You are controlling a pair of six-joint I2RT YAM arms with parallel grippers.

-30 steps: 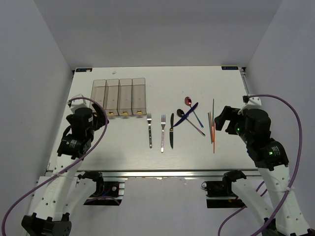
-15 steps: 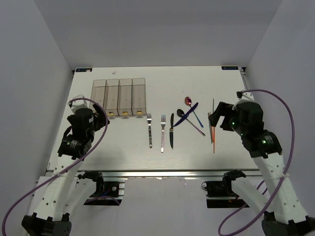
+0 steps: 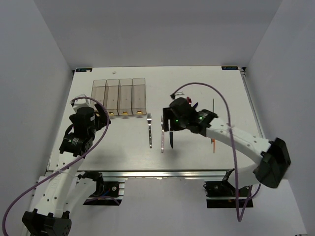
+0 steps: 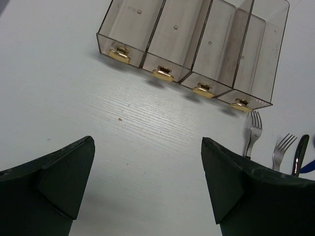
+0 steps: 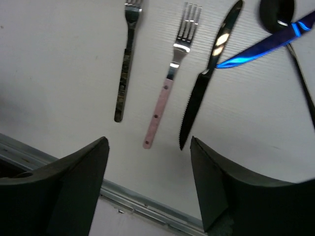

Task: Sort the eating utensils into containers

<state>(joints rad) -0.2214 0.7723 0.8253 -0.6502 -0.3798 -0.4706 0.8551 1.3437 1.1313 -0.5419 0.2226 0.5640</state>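
Right gripper [image 5: 147,146] - jaws spread wide, holding nothing, above the pink-handled fork [image 5: 170,83] | silver fork [image 5: 125,59] just left of it, black knife [image 5: 204,83] just right, blue knife [image 5: 266,44] lying across the dark spoon [image 5: 278,10] | left gripper [image 4: 147,142] - also wide and empty, near the clear bins [image 4: 197,44] at far left

White arms [image 3: 241,140], black joints [image 3: 273,164], purple cables [image 3: 206,84]
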